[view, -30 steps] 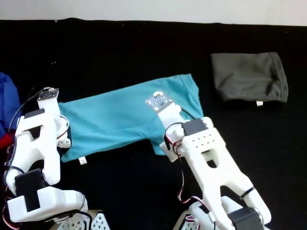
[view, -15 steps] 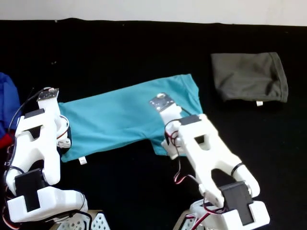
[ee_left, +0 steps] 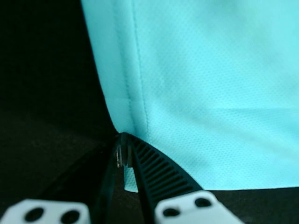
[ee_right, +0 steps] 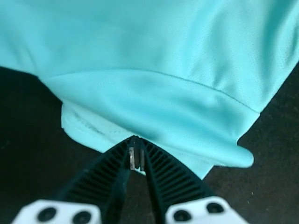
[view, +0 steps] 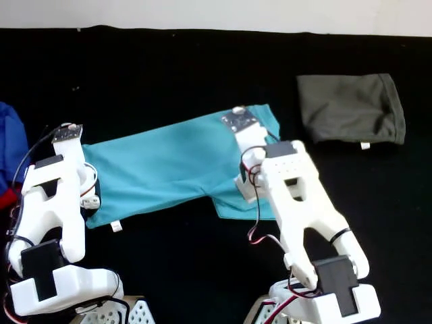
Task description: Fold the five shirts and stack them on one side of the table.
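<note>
The spread shirt [view: 162, 165] is laid across the middle of the table [view: 169, 67], a folded shirt [view: 351, 108] placed far right, bunched clothes [view: 8, 145] at the left edge.

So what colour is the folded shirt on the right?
Dark grey shirt, best in the high view.

A black table [view: 169, 67] runs back to a pale wall [view: 216, 13] behind it.

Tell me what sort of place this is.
Probably a robotics test bench for laundry folding: a black-covered table, two white arms over a spread teal shirt, and a folded grey shirt set aside.
</note>
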Robot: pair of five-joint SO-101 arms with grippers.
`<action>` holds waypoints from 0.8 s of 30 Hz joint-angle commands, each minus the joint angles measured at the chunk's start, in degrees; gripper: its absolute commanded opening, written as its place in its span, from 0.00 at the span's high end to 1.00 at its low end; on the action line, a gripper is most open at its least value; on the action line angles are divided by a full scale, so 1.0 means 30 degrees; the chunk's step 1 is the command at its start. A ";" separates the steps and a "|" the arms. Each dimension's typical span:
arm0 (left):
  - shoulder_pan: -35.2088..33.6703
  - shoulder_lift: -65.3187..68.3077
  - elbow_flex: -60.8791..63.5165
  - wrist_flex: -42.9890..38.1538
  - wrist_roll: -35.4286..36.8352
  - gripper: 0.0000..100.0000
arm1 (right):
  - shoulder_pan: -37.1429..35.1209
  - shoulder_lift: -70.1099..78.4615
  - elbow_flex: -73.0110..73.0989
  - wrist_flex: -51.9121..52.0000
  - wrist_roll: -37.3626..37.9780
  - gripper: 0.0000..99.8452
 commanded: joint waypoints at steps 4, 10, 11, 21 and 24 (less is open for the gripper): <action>-0.0220 -0.0044 0.0132 -0.0498 0.0000 0.99 | -0.1480 0.0337 -0.0366 0.0659 -0.0205 0.93; -0.0220 -0.0044 0.0132 -0.0527 0.0996 0.99 | -0.3209 0.1656 0.0337 -0.0161 -0.0557 0.84; -0.0220 -0.0044 0.0132 -0.0527 0.1026 0.99 | -0.3179 0.1919 0.0249 -0.0161 -0.0527 0.84; -0.0220 -0.0044 0.0103 -0.0557 0.1055 0.99 | -0.3092 0.4117 -0.0982 -0.1275 -0.0498 0.86; -0.0220 -0.0044 0.0103 -0.0557 0.1055 0.99 | -0.3092 0.3590 -0.1187 -0.1275 -0.0527 0.95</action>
